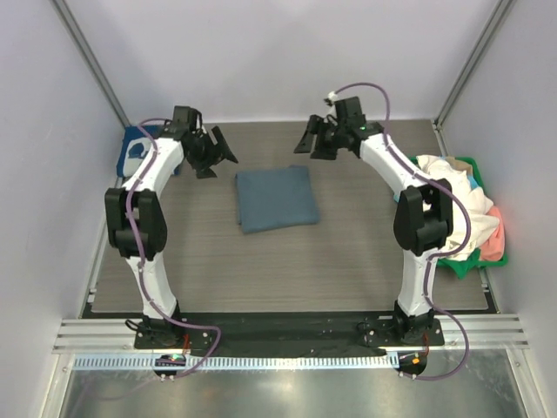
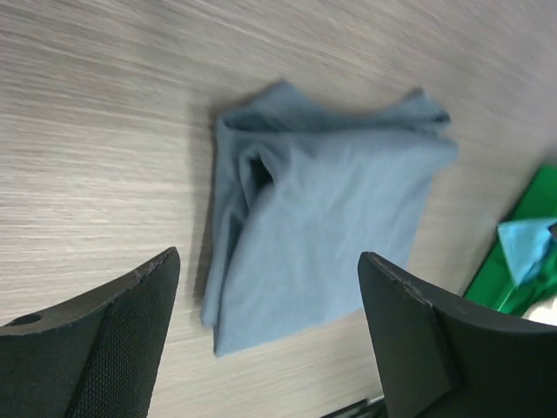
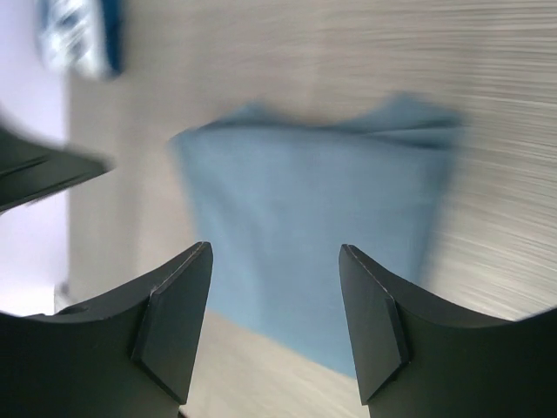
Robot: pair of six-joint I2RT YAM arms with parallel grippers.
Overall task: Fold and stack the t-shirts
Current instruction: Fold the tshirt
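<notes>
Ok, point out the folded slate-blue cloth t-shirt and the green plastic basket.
folded slate-blue cloth t-shirt (image 1: pixel 276 198), top view, its middle.
green plastic basket (image 1: pixel 459 266), top view, near corner wall.

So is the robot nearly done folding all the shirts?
Not nearly. Done: one blue t-shirt lies folded mid-table, and a navy printed t-shirt sits at the far left edge. In hand: nothing; both pairs of jaws stand open and empty. Left: a heap of shirts waits in the green basket, and nothing is stacked yet.
</notes>
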